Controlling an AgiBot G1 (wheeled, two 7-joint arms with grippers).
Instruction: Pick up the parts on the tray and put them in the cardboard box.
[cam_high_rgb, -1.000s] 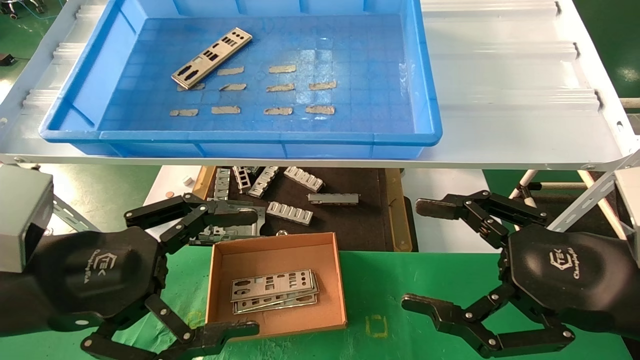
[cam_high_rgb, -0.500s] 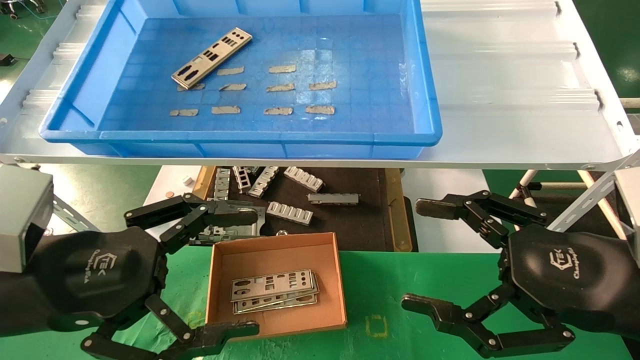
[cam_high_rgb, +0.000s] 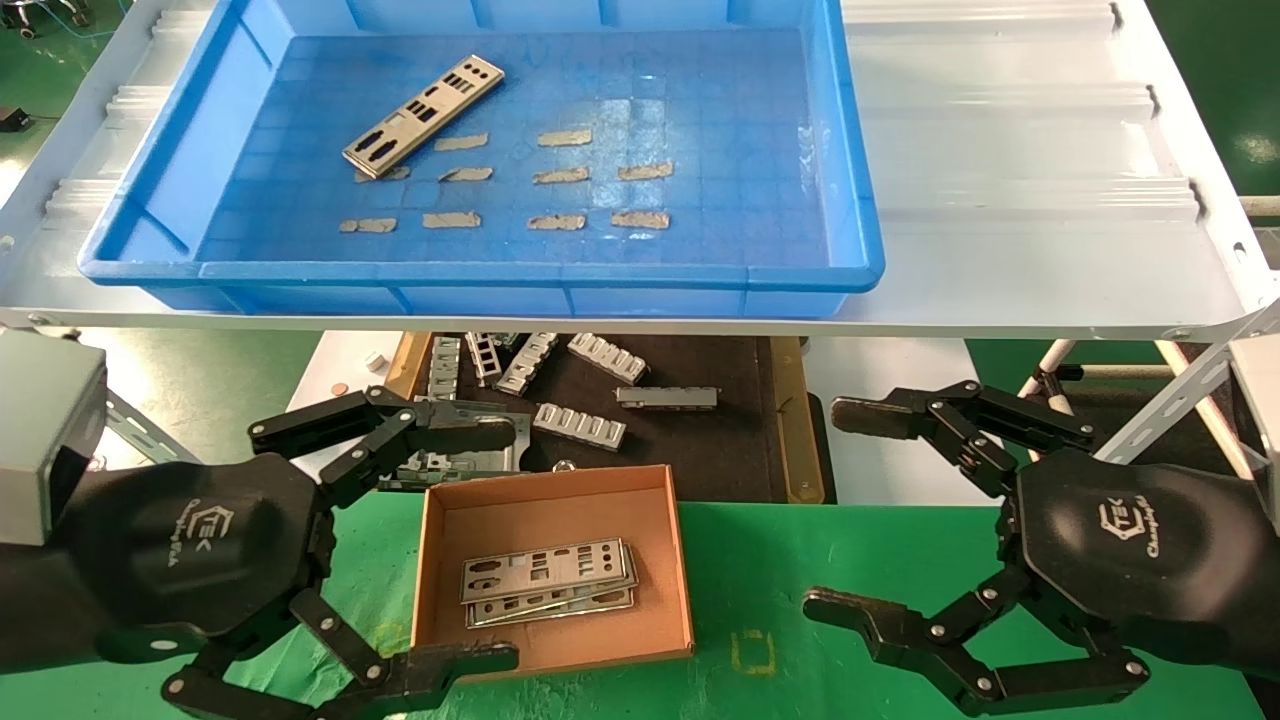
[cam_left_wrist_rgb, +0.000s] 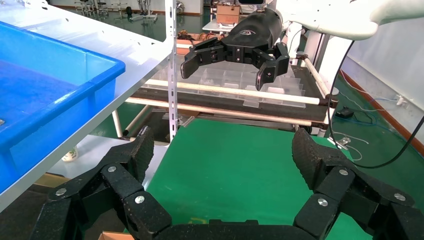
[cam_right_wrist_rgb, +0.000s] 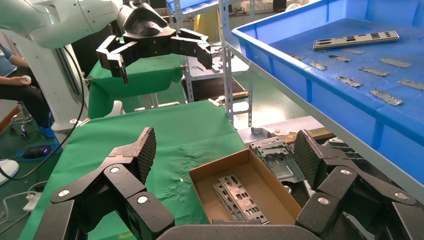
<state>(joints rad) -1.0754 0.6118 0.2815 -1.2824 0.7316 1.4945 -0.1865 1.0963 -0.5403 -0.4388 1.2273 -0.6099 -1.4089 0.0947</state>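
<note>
One part (cam_high_rgb: 423, 115), a punched silver-grey plate, lies in the left half of the blue tray (cam_high_rgb: 850, 180) on the upper shelf; it also shows in the right wrist view (cam_right_wrist_rgb: 356, 39). A few parts (cam_high_rgb: 548, 582) lie stacked in the cardboard box (cam_high_rgb: 435, 560) on the green table, also in the right wrist view (cam_right_wrist_rgb: 238, 197). My left gripper (cam_high_rgb: 500, 545) is open and empty just left of the box. My right gripper (cam_high_rgb: 835, 510) is open and empty to the box's right. Each wrist view shows the other gripper farther off.
Grey tape-like patches (cam_high_rgb: 560, 176) dot the tray floor. Ridged grey brackets (cam_high_rgb: 578, 424) and a metal frame (cam_high_rgb: 470, 450) lie on the dark mat (cam_high_rgb: 720, 440) under the white shelf (cam_high_rgb: 1020, 200). The shelf's front edge overhangs between the box and the tray.
</note>
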